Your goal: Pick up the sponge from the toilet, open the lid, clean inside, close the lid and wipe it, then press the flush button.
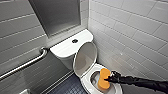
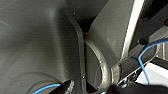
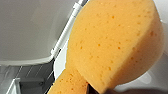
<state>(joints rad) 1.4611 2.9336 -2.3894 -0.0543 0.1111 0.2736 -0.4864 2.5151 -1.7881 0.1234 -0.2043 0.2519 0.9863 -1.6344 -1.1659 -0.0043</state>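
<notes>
The white toilet [image 1: 86, 81] stands in the corner with its lid [image 1: 85, 58] raised against the tank [image 1: 65, 48]. The dark flush button [image 1: 74, 41] sits in the middle of the tank top. My right gripper [image 1: 110, 79], on a black arm coming in from the right, is shut on the orange sponge [image 1: 104, 79]. The sponge hangs over the open bowl, its lower end down inside the rim. In the right wrist view the sponge [image 3: 112, 45] looms large before the white lid [image 3: 25, 30]. My left gripper stands open, holding nothing, close to the robot's own dark panels [image 2: 37, 37].
White tiled walls [image 1: 130, 32] close in tightly on the toilet's right and behind it. A steel grab bar [image 1: 25, 65] runs along the left wall. A grey panel [image 1: 57, 15] hangs above the tank. Dark tiled floor [image 1: 70, 87] lies left of the bowl.
</notes>
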